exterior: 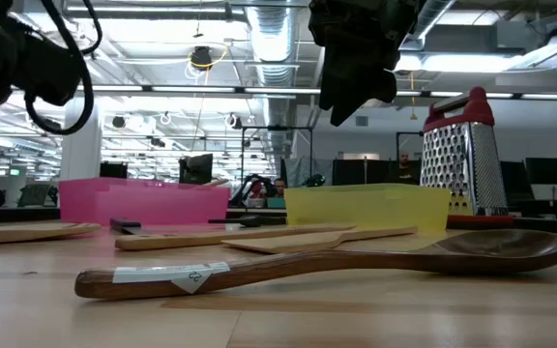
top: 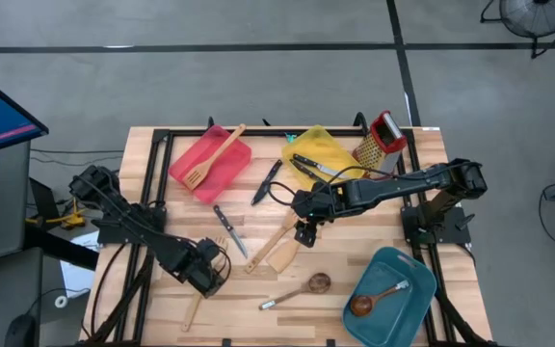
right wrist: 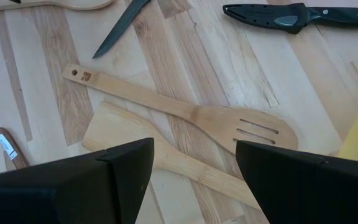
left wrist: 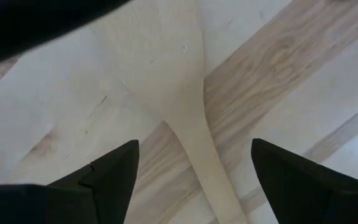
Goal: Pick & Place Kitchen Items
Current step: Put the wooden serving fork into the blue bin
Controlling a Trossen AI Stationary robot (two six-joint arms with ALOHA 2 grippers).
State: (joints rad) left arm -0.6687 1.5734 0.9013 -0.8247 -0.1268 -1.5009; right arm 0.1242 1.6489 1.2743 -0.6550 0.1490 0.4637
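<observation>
The left arm reached in from the left edge of the high view and bent low over the bench (top: 143,164), its gripper (top: 203,273) down at the lower left of the slab. Its wrist view showed the jaws spread wide, a pale wooden spatula (left wrist: 166,68) lying flat on the wood between them with its handle running down the gap; neither finger touched it.

The right arm stretched leftward from its base at the right edge, nearly level, with its gripper (top: 306,229) hanging over the middle of the bench. Its jaws also stood apart, holding nothing, above a slotted turner (right wrist: 229,121) and a flat spatula (right wrist: 135,146) that lay side by side beneath it.

Toward the upper centre, a black-handled knife (top: 266,183) lay beside the red tray (top: 200,173), which carried another slotted turner (top: 215,156). A second knife (top: 229,229) lay just left of centre. The yellow tray (top: 330,145) held dark utensils, with the grater (top: 382,140) at its right. A wooden spoon (top: 297,291) lay at lower centre, and the teal tray (top: 408,308) at lower right held another spoon (top: 374,299).
</observation>
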